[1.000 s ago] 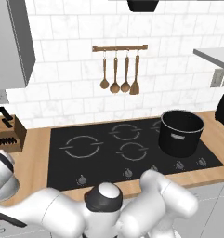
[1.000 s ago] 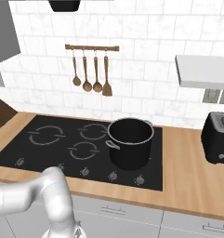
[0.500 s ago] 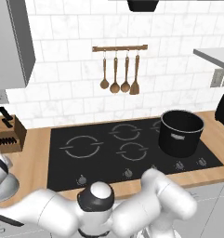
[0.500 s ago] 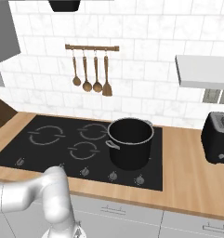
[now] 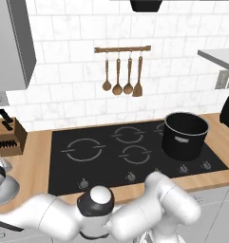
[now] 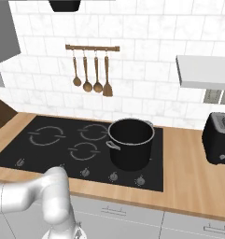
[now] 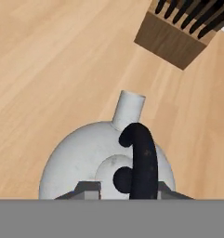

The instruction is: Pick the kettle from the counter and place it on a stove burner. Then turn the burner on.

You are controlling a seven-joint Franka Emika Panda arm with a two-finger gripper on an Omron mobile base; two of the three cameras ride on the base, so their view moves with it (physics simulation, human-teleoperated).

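The big black pot sits on the cooktop at the 3 o'clock end, seemingly empty. The kettle rests on the counter, spout toward 12 in the hand view, knife block at 1 o'clock. The gripper hangs right over the kettle's handle; whether its fingers have closed cannot be told.
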